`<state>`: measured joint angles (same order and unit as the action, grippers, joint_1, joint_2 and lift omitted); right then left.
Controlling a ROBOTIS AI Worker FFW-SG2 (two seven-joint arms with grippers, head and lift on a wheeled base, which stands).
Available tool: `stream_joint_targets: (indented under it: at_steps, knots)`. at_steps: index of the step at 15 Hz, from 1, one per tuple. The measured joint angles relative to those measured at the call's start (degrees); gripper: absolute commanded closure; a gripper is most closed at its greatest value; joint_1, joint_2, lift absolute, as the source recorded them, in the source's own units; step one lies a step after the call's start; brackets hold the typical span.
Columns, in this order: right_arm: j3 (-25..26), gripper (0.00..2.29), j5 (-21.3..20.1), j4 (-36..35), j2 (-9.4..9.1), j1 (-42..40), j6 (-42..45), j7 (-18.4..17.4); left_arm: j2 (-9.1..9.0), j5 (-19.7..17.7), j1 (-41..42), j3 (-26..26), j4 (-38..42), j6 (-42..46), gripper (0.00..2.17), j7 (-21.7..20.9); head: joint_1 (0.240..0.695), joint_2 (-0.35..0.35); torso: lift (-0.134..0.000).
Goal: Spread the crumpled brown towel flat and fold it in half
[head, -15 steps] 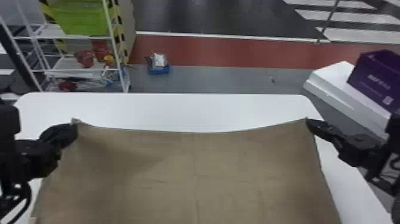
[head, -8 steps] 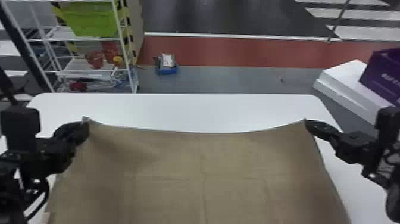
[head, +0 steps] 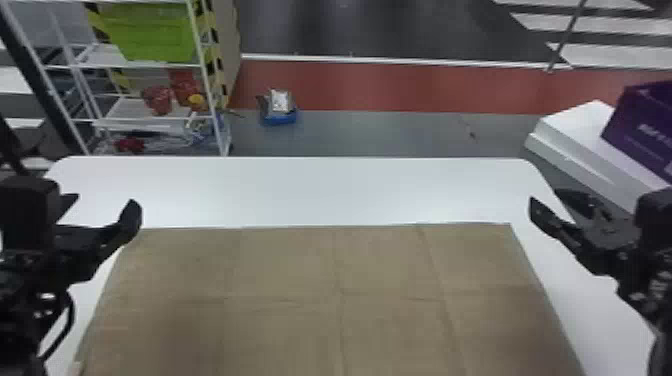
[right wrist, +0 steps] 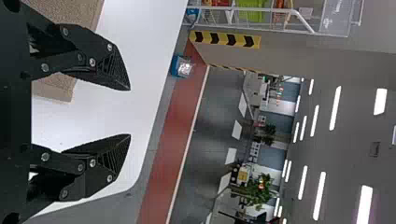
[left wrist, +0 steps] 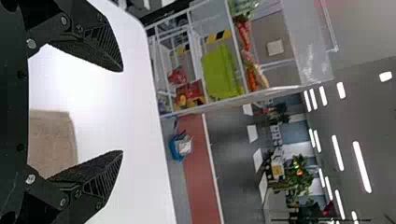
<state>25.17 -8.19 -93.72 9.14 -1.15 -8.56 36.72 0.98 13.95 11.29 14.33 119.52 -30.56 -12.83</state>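
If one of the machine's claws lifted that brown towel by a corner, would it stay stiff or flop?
It would probably flop: the towel lies thin and flat on the white table. It looks light for its broad spread, being thin cloth. The creases across it suggest it bends easily.

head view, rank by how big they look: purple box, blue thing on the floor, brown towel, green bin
1. Brown towel
2. Green bin and purple box: too alike to rank
3. Blue thing on the floor
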Motion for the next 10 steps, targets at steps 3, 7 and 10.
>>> stream_joint_targets:
  at_steps: [3, 7, 10]
  knots:
    - [3.04, 0.07, 2.13, -1.41, 0.27, -2.51, 5.56, 0.2, 0.07, -0.01, 1.35, 0.63, -0.16, 4.66, 0.03, 1.29, 0.695, -0.059, -0.124]
    - [4.08, 0.15, 4.99, -2.25, 2.49, -5.05, 9.22, 5.77, 0.14, -0.63, 1.06, 0.73, -0.26, 6.64, 0.08, -3.88, 0.695, -0.075, -0.124]
    - [3.56, 0.17, 3.82, -2.99, 3.17, -4.9, 6.93, 8.43, 0.23, -1.75, -2.01, 1.57, -1.29, 4.93, 0.09, -8.93, 0.695, -0.081, -0.124]
